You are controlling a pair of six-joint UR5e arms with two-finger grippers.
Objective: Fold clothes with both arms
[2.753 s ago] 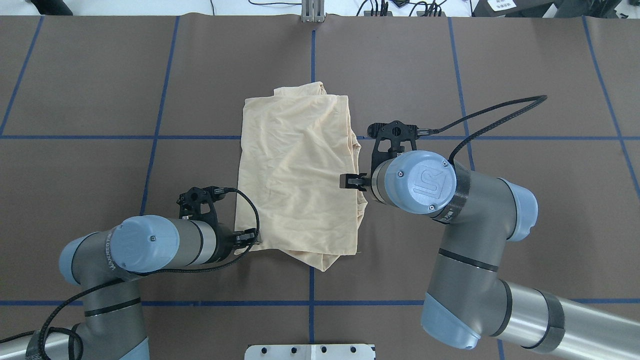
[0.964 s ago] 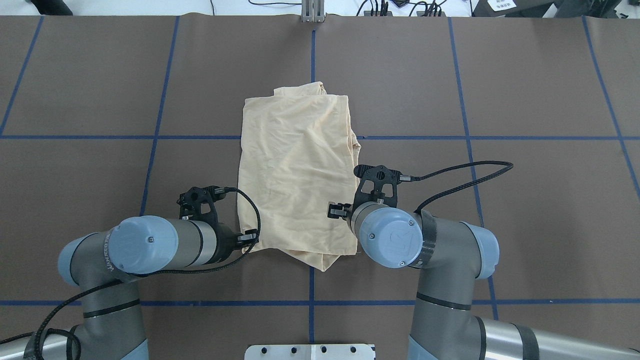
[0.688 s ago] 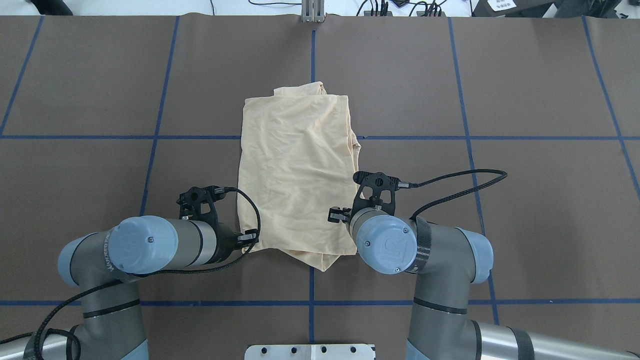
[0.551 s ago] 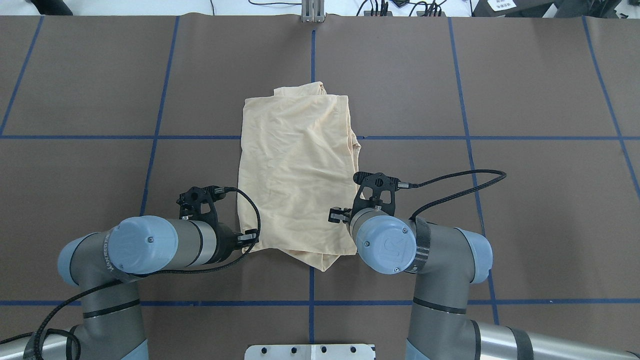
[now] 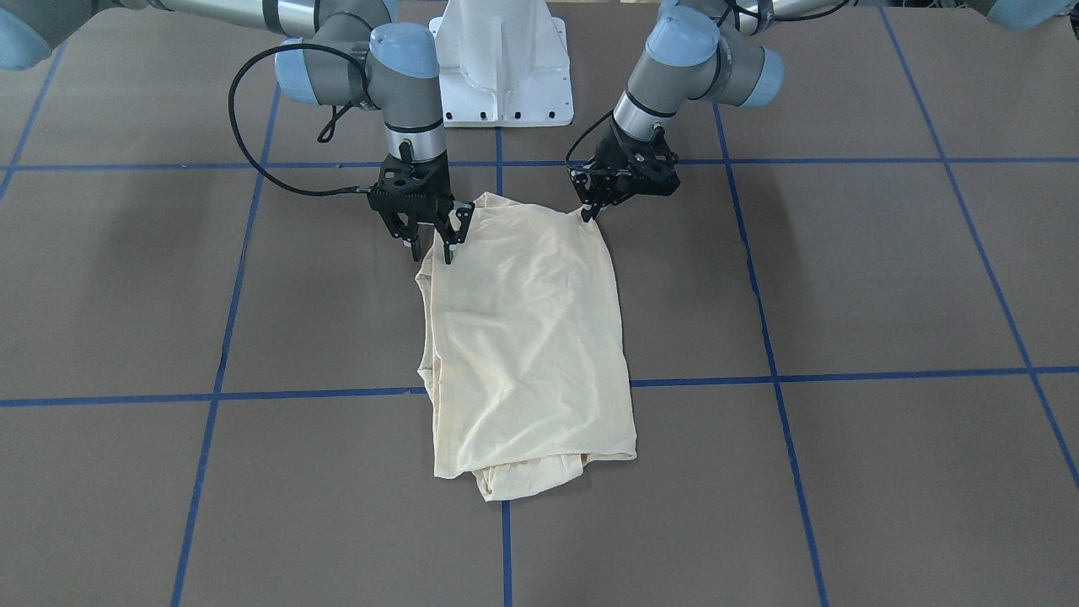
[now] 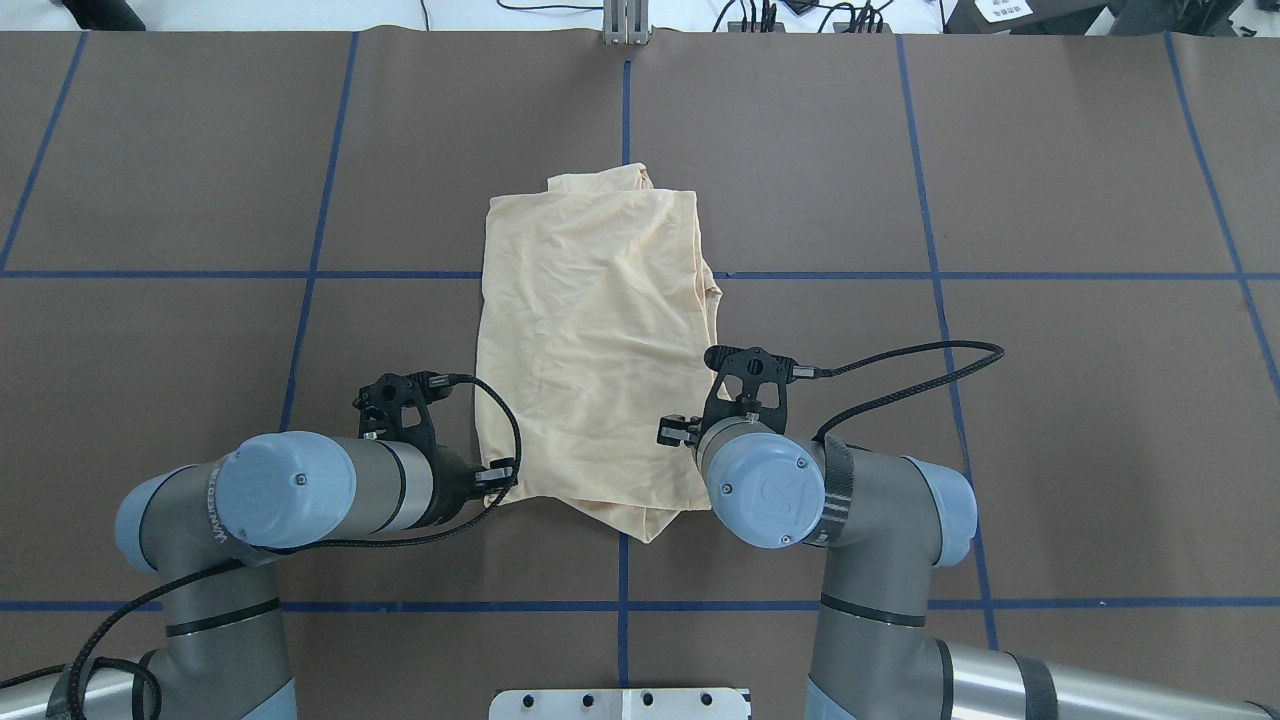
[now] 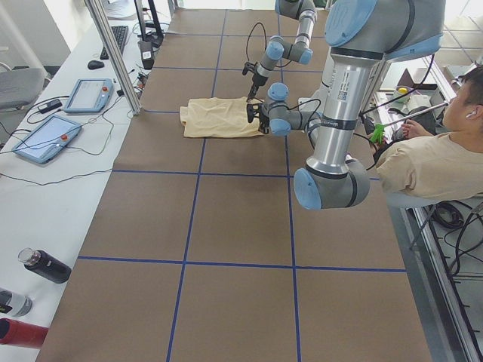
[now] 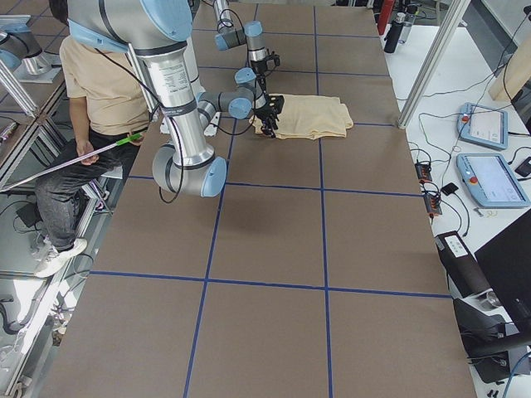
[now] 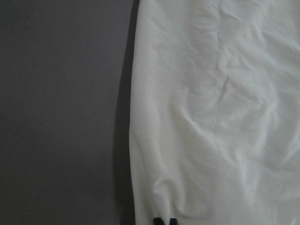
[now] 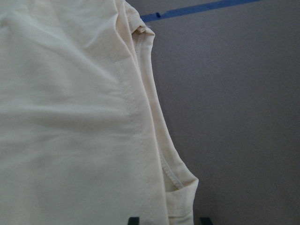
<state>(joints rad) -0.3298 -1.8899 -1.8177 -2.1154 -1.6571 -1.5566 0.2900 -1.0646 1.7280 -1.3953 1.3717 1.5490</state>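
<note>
- Your pale cream thin folded shirt [image 6: 590, 350] lies flat in the middle of the brown tabletop with blue tape lines [image 6: 200, 150]. It makes a long shape, with one short end close to the robot.
- The left arm's black two-finger tool [image 5: 587, 212] is pinched tight on the shirt's near corner, on the robot's left side. In the left wrist view you can see the cloth bunch up right at the fingertips [image 9: 159, 221].
- The right arm's black two-finger tool [image 5: 432, 248] is half open and grips nothing. It points down at the other near corner.
- In the right wrist view, the shirt's stitched edge sits between the two tips. One tip is over the cloth and one is over bare tabletop. You cannot tell if they touch.
- A person in a tan top [image 7: 434, 162] sits beside the tabletop.
</note>
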